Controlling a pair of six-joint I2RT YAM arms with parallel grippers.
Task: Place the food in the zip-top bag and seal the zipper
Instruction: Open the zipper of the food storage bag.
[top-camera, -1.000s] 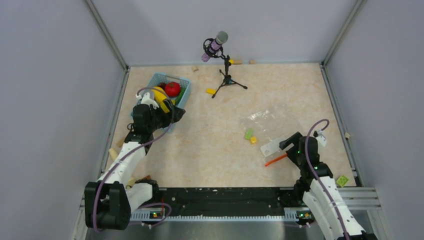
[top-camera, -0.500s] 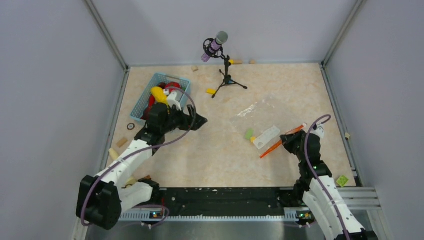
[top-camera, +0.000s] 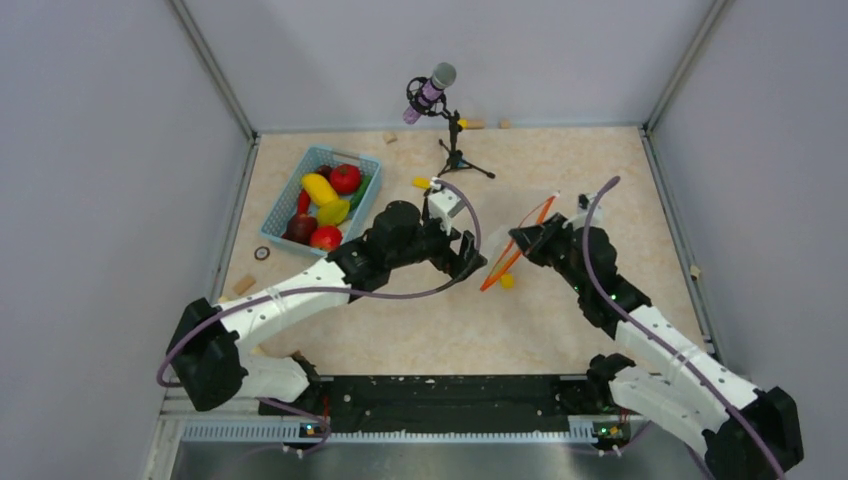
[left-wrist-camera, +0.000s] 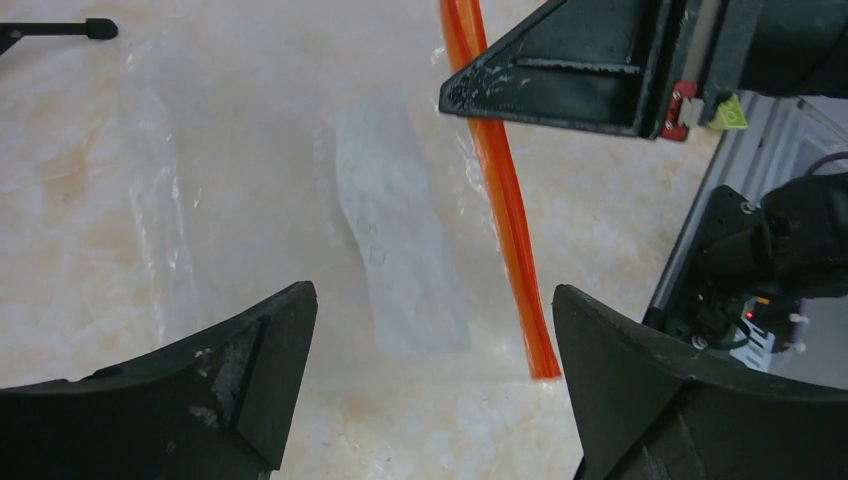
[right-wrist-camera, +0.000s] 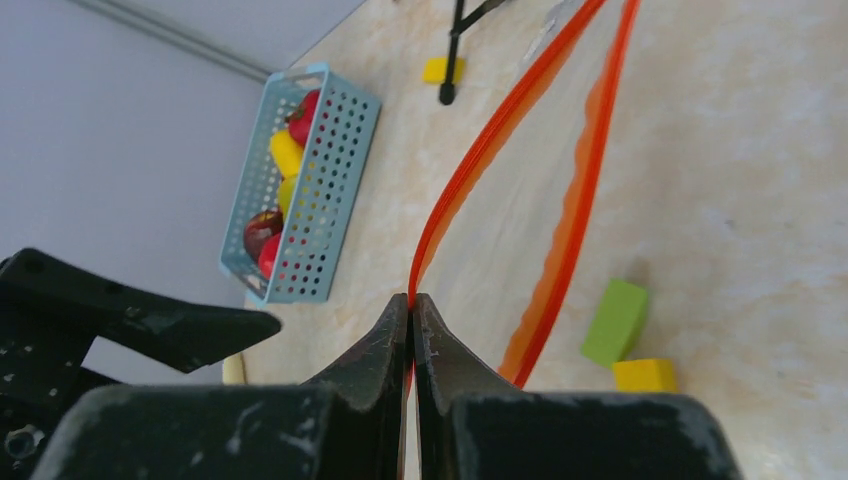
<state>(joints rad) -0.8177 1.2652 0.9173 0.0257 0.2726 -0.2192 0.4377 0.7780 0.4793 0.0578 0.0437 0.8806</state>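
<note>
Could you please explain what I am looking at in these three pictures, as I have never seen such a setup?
A left arm and a right arm of a robot stand bolted to a table's near edge. The wide picture is taken from above and behind them. The other two come from a camera on each wrist, so the dark shapes at the bottom are that arm's own fingers. On the table lie a blue basket of toy food, a microphone on a stand, a green block, a yellow block and a clear bag with an orange zipper. The right fingers are pinched shut on one edge of the zipper, and the bag's mouth gapes. The left fingers are open, facing the bag, holding nothing.
</note>
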